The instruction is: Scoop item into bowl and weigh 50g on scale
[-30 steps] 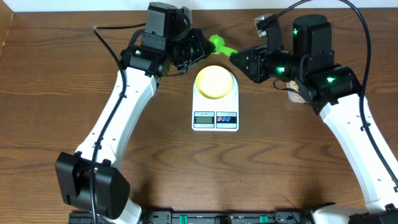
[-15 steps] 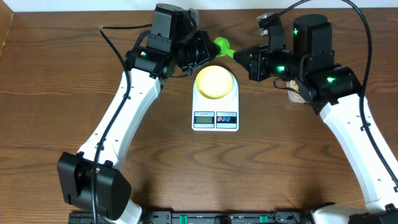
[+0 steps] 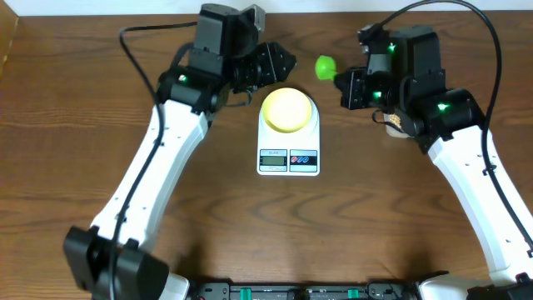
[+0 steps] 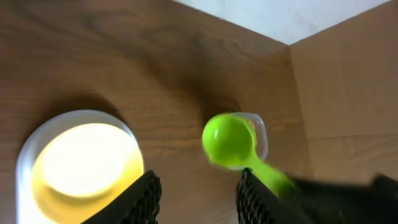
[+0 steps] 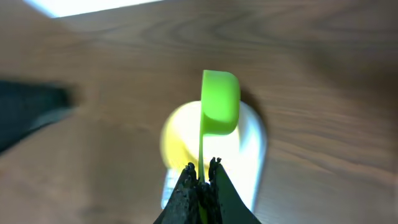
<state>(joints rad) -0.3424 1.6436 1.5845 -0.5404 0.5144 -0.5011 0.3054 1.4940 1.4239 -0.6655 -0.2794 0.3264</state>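
**Item, beans:** none were seen in the bowl [image 3: 288,110], whose pale yellow inside looked bare. The bowl sat centred on the platform of the scale [image 3: 288,158]. A tan-and-white object [image 3: 394,125] lay just right of the scale, mostly under the right arm. Whether it was the bean supply could not be told.

**Scoop:** the green scoop [image 3: 325,66] hung in the air beyond the scale's far right corner. Its thin handle was pinched between the pressed fingers of the right gripper [image 5: 204,183]. Whether it carried beans could not be told.

**Left gripper** [image 4: 198,198]: its fingers were spread and held nothing. It hovered beyond the scale's far edge.

**Display:** too small to read.

**Step in hand, as judged:** passing the scoop from the left gripper to the right. To do the weighing well afterwards:
- Keep the scoop's cup level while it travels.
- Stop with the cup over the bowl's middle.
- Tip slowly in small pours, since 50g is easily overshot.
- Keep both grippers off the platform, because any touch would falsify the reading.
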